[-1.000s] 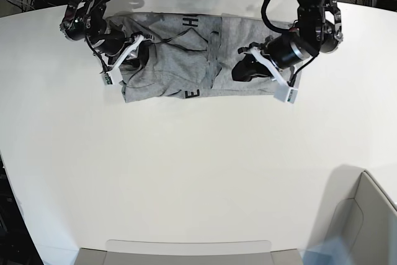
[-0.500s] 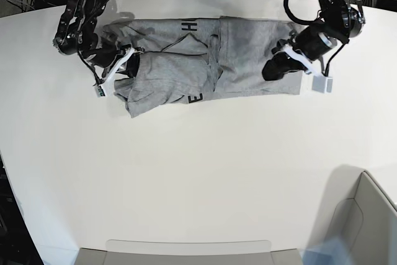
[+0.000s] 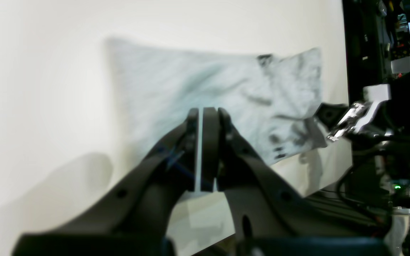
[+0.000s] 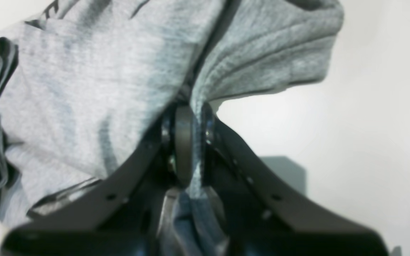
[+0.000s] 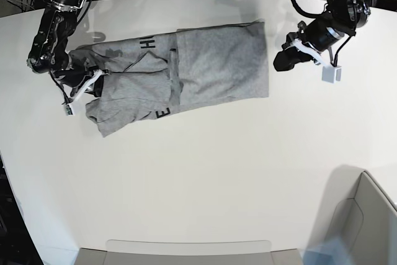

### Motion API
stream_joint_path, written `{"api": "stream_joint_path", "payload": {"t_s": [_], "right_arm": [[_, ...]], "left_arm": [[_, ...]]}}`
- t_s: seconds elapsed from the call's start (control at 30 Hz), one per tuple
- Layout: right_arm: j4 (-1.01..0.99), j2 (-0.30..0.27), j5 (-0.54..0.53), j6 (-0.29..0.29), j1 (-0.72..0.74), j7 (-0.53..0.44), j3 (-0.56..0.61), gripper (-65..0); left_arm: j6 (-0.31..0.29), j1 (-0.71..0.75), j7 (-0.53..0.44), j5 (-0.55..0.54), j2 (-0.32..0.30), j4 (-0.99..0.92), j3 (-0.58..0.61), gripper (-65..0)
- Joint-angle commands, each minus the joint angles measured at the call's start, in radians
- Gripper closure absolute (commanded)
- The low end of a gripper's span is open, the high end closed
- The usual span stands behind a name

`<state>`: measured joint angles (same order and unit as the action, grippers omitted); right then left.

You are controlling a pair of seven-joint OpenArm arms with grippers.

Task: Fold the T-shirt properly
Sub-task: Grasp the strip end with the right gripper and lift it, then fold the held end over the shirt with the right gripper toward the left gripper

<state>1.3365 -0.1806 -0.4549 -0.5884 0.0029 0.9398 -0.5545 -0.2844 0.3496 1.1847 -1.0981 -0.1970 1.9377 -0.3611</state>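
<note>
Clearly the T-shirt (image 5: 186,69) is soft, light cloth with no stiffness of its own: it lies on the white desk (image 5: 205,178) toward the far side, left of centre, partly folded, with black lettering showing along its left half and a plain panel on the right. Judging by the drape and the bunched layers at its left end, it will sag wherever it is unsupported and slide easily over the smooth desk, so a pull at one end drags the whole piece.

In the right wrist view the right gripper (image 4: 189,142) has its fingers (image 4: 183,142) pinched on a fold of the grey fabric at the shirt's left end, cloth running down between them. The left gripper (image 5: 291,54) stands just beside the shirt's right edge, apart from it; in its own wrist view its fingers (image 3: 210,149) are closed together with nothing between them.

Best holds are probably the hems and corners, taking all layers at once; a pinch on a single layer would likely peel the fold apart.
</note>
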Motion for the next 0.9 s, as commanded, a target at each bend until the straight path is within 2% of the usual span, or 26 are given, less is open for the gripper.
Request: {"api": "stream_joint_path", "payload": {"t_s": [0.0, 0.07, 0.23, 0.37, 0.87], "right_arm": [[0.015, -0.024, -0.008, -0.003, 0.027, -0.014, -0.019, 0.0], [0.018, -0.041, 0.028, -0.003, 0.053, -0.014, -0.029, 0.0], [0.045, -0.036, 0.215, -0.003, 0.127, -0.015, -0.025, 0.0], [0.171, 0.011, 0.298, -0.003, 0.118, -0.015, 0.006, 0.0], [0.614, 0.165, 0.598, -0.003, -0.074, -0.014, 0.331, 0.0]], "left_arm": [[-0.005, -0.004, -0.01, -0.024, -0.006, 0.012, -0.005, -1.5], [-0.005, -0.002, -0.01, -0.024, -0.006, 0.001, -0.005, -1.5], [-0.005, 0.009, -0.01, -0.024, -0.005, -0.004, -0.005, -1.5], [-0.005, 0.015, -0.01, -0.024, -0.006, -0.004, -0.005, -1.5], [-0.005, 0.058, -0.01, -0.024, -0.003, -0.005, -0.005, -1.5]]}}
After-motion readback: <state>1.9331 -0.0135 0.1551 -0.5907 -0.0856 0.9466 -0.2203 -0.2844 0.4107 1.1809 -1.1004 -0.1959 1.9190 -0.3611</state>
